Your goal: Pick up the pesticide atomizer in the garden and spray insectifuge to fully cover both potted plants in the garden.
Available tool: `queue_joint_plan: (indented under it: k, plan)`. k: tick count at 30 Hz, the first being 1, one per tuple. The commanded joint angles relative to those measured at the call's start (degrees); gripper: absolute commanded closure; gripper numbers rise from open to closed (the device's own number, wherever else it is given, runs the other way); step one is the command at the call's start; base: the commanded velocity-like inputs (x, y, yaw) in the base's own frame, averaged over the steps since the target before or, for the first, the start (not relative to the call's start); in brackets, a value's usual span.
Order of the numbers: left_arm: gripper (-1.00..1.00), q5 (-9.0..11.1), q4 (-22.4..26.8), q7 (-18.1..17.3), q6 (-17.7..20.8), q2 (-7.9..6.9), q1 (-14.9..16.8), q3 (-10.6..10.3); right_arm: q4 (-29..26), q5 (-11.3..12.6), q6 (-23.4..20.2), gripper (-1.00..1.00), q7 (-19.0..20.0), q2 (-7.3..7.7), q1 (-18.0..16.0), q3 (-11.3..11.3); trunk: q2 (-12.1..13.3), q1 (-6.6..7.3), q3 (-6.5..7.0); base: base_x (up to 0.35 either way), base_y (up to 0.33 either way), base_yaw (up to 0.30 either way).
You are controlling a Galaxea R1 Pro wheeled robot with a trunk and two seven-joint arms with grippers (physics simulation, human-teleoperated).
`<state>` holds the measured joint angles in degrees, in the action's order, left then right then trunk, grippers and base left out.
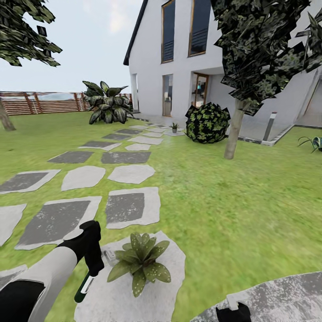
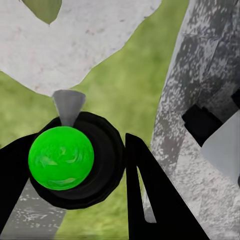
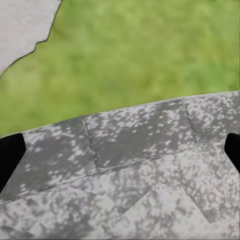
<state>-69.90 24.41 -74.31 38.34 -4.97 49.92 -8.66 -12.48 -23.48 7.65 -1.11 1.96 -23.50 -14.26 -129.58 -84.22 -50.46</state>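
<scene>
Head view: the left gripper [image 1: 91, 250], black at the end of a white-sleeved arm, is clamped on the pesticide atomizer [image 1: 84, 287], a slim dark green spray bottle with a pale neck that hangs base-down below the gripper over a pale grey stepping stone [image 1: 170, 273]. Just beside the bottle, on the same stone, stands 1 potted plant [image 1: 141, 261], a low rosette of pointed green leaves speckled white; bottle and leaves appear apart. A second small potted plant [image 1: 174, 127] sits far up the path of grey flat stepping stones [image 1: 132, 207], near the white house [image 1: 179, 53]. The green lawn [image 1: 232, 197] runs back to a brown slatted wooden fence [image 1: 40, 102] and a large dark-leaved bush [image 1: 107, 102].

Left wrist view: the 2 black fingers [image 2: 150, 195] flank the bottle seen end-on, its bright green round top [image 2: 61, 157] ringed in black, with a grey conical tip [image 2: 68, 105] beyond it.

Right wrist view: the right gripper [image 3: 120, 152] holds nothing, its 2 black fingertips [image 3: 10, 155] set wide apart at opposite edges of the frame above the speckled grey paved patio [image 3: 140, 170], bordered by grass.
</scene>
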Motion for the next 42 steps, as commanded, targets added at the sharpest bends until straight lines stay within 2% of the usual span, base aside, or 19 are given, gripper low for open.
queue_joint_plan:
  k: [1, 16, 25, 34, 42]
  plan:
    - [1.00, -0.1, 0.1, -0.4, 0.6, -0.04, 0.0, -0.2, 0.1, -0.6, 0.3, -1.00, -0.1, -0.02, -0.1, -0.4, 0.0, 0.01, -0.05, -0.020, 0.292, -0.001]
    - [1.00, -0.2, -0.9, -0.1, 0.6, -0.04, 0.0, -0.2, 0.1, -0.6, 0.3, -1.00, -0.1, -0.02, -0.1, -0.4, 0.0, 0.01, -0.05, 0.035, 0.288, -0.204]
    - [1.00, -0.5, -2.6, 0.1, 0.6, -0.04, 0.0, -0.2, 0.1, -0.6, 0.3, -1.00, -0.1, -0.02, -0.1, -0.4, 0.0, 0.01, -0.05, 0.013, 0.021, -0.053]
    - [1.00, -0.3, -2.6, 0.3, 0.6, -0.04, 0.0, -0.2, 0.1, -0.6, 0.3, -1.00, -0.1, -0.02, -0.1, -0.4, 0.0, 0.01, -0.05, -0.004, 0.000, -0.244]
    - [1.00, -0.3, -2.5, 0.3, 0.7, -0.09, 0.1, -0.3, 0.1, -0.6, 0.3, -1.00, -0.1, -0.02, -0.1, -0.4, 0.0, 0.01, -0.05, -0.194, 0.141, -0.159]
